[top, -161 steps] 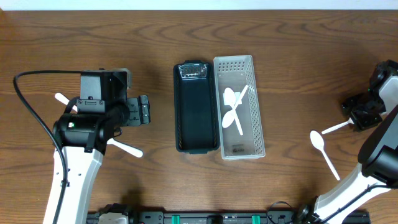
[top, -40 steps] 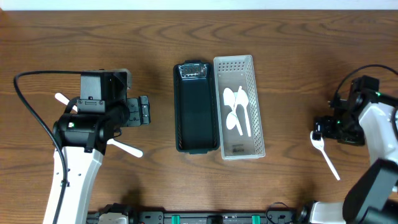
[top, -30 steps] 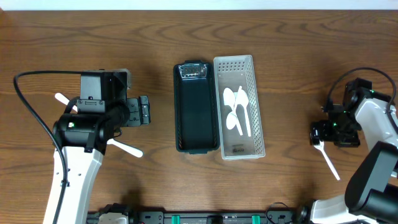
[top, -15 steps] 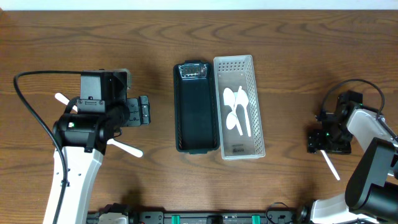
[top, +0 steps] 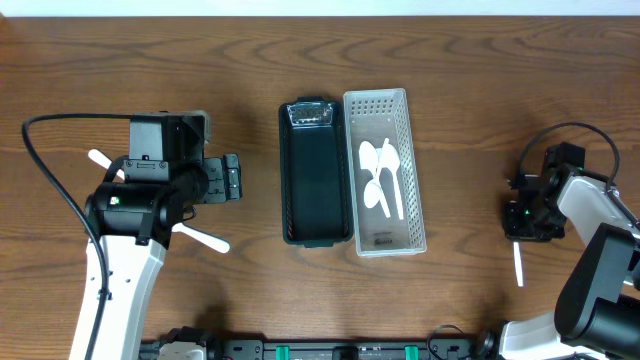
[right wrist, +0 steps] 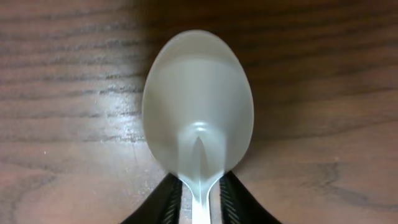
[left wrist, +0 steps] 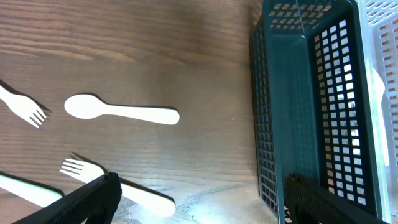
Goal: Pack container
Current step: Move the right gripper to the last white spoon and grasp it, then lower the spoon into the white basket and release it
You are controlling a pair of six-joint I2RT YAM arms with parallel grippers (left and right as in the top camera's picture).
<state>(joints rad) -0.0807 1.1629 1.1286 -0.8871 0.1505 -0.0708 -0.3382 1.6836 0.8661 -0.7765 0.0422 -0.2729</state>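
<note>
Wood-grain surface [top: 460, 80] carries a dark container [top: 290, 180] touching a white perforated container [top: 385, 105] on its right side. 3 spoons [top: 381, 176] lie inside the white one. Right pincer [right wrist: 199, 190] is closing around the neck of a white spoon [right wrist: 198, 118], bowl facing up, at the surface's right side, well apart from both containers. Left pincer [top: 229, 178] stands wide apart, holding nothing, left of the dark container. Beneath it lie 1 loose spoon [left wrist: 121, 112] and 2 forks [left wrist: 25, 107] on the surface.

top-down overhead, close left wrist sharing basket [top: 316, 180]
</note>
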